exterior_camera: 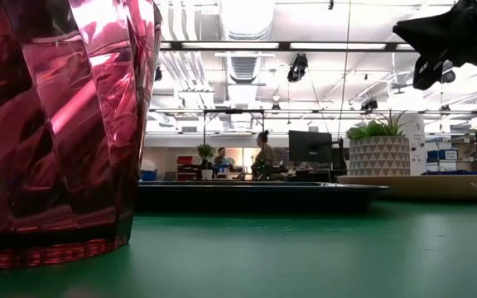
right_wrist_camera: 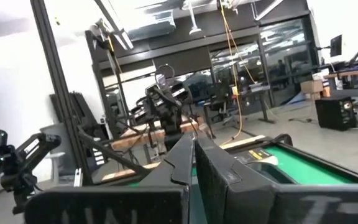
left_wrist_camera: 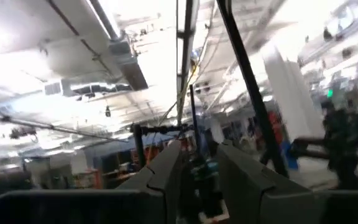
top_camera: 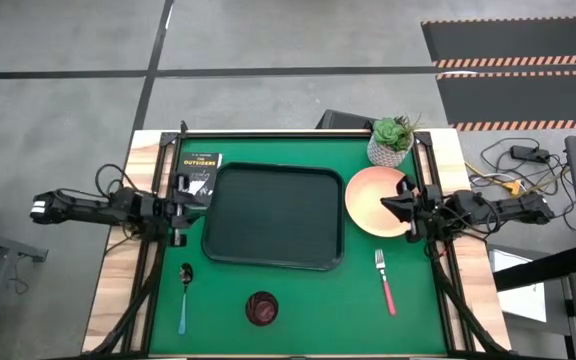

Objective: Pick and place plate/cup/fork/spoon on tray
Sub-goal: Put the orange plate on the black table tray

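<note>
The black tray (top_camera: pixel 268 250) lies mid-table. The peach-orange plate (top_camera: pixel 368 190) lies flat just right of it. The maroon cup (top_camera: pixel 261 308) stands near the front edge and fills the left of the low view (exterior_camera: pixel 56 124). The pink-handled fork (top_camera: pixel 384 282) lies front right, and the blue-handled spoon (top_camera: pixel 184 297) front left. My right gripper (top_camera: pixel 386 207) hangs shut above the plate, clear of it (exterior_camera: pixel 412 37). My left gripper (top_camera: pixel 196 205) hovers over the tray's left rim with a narrow gap between its fingers (left_wrist_camera: pixel 201 146), holding nothing.
A white pot with a green plant (top_camera: pixel 391 142) stands behind the plate. A small black book (top_camera: pixel 201 172) lies at the tray's far left corner. Green table shows between tray and front edge. People stand far off in the room (exterior_camera: pixel 263 153).
</note>
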Action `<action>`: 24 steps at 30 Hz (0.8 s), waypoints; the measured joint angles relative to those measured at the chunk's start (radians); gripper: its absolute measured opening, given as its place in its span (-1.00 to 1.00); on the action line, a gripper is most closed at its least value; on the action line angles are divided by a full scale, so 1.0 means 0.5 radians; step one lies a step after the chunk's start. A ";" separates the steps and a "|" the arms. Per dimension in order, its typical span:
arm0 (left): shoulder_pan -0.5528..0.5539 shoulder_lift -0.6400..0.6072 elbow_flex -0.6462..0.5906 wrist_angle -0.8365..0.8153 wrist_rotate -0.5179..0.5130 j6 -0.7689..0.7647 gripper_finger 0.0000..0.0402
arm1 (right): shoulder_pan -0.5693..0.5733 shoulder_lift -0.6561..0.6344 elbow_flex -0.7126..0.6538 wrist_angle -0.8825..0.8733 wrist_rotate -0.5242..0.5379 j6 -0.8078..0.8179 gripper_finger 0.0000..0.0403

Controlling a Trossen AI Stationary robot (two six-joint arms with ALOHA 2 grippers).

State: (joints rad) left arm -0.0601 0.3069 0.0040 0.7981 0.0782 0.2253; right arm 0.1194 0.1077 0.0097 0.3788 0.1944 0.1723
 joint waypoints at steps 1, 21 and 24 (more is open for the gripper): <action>0.000 0.001 0.000 0.001 -0.005 -0.071 -0.58 | 0.000 0.029 0.000 0.035 0.001 0.000 -0.96; 0.000 0.185 0.251 0.030 -0.994 0.303 -0.58 | 0.000 1.187 0.500 0.130 0.295 -0.013 -0.96; 0.000 0.234 0.302 0.042 -1.032 0.296 -0.58 | 0.000 1.349 0.771 -0.322 0.294 0.134 -0.96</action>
State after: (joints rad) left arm -0.0601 0.4241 0.1551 0.8191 -0.4380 0.3733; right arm 0.1197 0.7823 0.3953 0.2177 0.3414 0.2392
